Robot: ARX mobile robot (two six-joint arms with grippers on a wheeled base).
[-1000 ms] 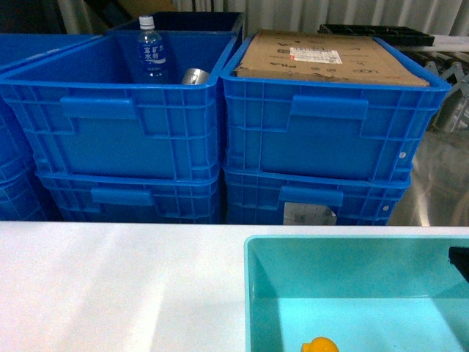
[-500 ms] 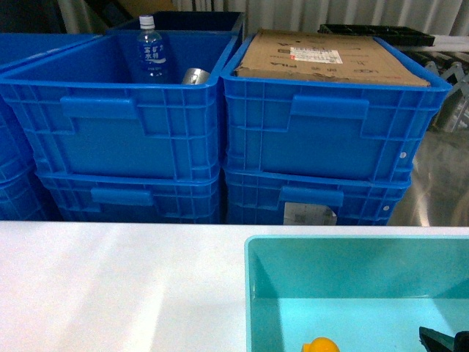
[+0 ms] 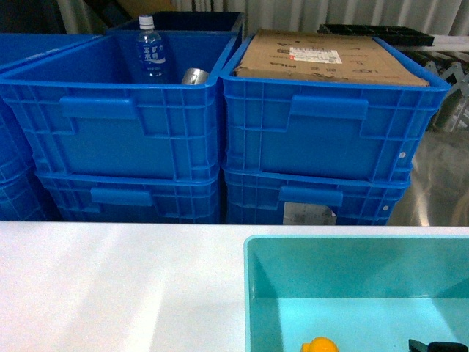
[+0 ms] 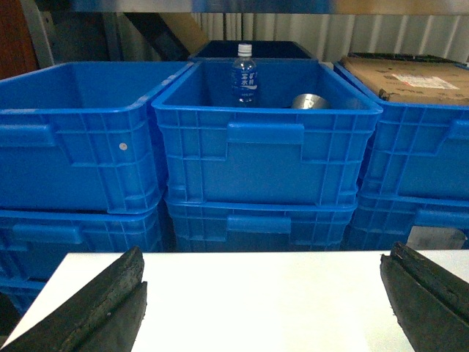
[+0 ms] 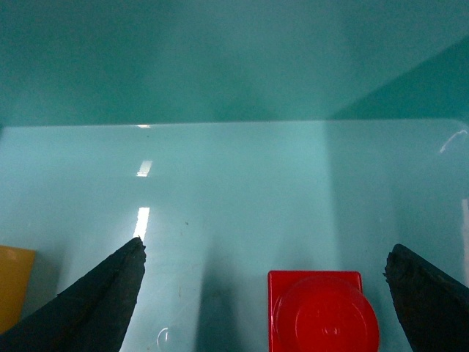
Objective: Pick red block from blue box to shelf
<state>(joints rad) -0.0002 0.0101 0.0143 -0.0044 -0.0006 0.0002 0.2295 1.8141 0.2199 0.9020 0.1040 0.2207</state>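
Hovering in the teal box [image 3: 253, 293], our right gripper [image 5: 264, 293] has its fingers [image 5: 102, 293] spread, the red block [image 5: 322, 312] lying on the floor between them, nearer the right one. Our left gripper [image 4: 264, 308] waits over the desk [image 3: 117, 286], fingers wide apart.

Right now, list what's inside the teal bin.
The teal bin holds the red block and an orange-yellow toy, with the right gripper lowered inside. Its near end is out of frame.

white characters on the bottle label [image 3: 152, 53] and the cardboard box's sticker [image 3: 315, 53] stay unreadable.
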